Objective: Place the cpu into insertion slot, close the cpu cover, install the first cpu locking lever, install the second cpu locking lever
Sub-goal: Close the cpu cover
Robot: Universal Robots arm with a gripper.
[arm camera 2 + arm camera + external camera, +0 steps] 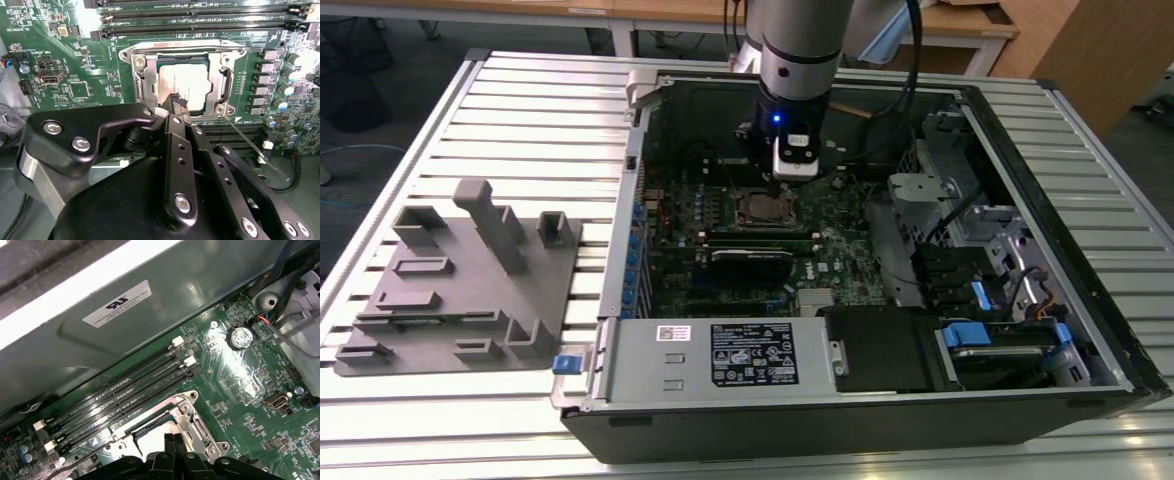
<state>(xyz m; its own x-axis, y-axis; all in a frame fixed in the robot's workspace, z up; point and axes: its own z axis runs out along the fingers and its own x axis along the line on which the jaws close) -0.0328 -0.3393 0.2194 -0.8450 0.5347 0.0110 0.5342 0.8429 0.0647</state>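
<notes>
Silver cpu cover lies flat over the cpu, seated in the insertion slot. From my remote station I see the gripper, fingers pressed together on nothing, poised at the slot's edge, one thin lever splayed beside the slot.

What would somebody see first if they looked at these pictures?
The big silver-grey robot arm reaching into the open black computer case. In the second wrist view, its black metal gripper hangs over the silvery square cpu on the green circuit board.
</notes>
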